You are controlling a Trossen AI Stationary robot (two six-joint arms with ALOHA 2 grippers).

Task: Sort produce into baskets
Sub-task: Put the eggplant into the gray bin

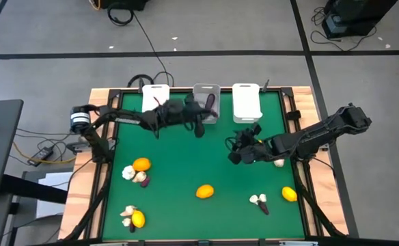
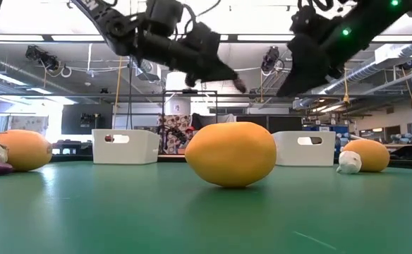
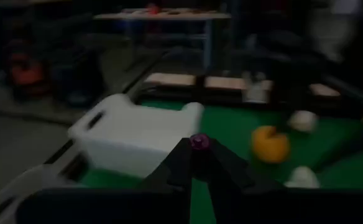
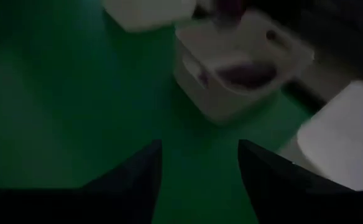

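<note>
Three baskets stand along the far edge: a white one (image 1: 155,96), a greyish translucent one (image 1: 206,102) with an eggplant (image 1: 212,102) inside, and another white one (image 1: 246,101). My left gripper (image 1: 199,128) hovers just on the near side of the grey basket, shut on a small purple piece (image 3: 198,142). My right gripper (image 1: 244,147) is open and empty above the green table, right of centre. Citrus fruits (image 1: 205,191) (image 1: 141,164) (image 1: 290,194), garlic bulbs (image 1: 128,172) (image 1: 279,162) and eggplants (image 1: 141,178) lie on the table's near half. My left gripper pinches a purple piece, seemingly an eggplant's end (image 3: 198,142), between its two fingertips. Only that small end shows past the fingers; the rest is hidden by the gripper. In the low view the fingertips (image 2: 238,86) are well above the table, so the piece is lifted clear.
A garlic bulb with an eggplant (image 1: 259,201) lies near right, and garlic with a citrus (image 1: 134,217) lies near left. The big citrus (image 2: 231,153) fills the low view's centre. Bare green table (image 1: 186,154) lies between the arms and the produce.
</note>
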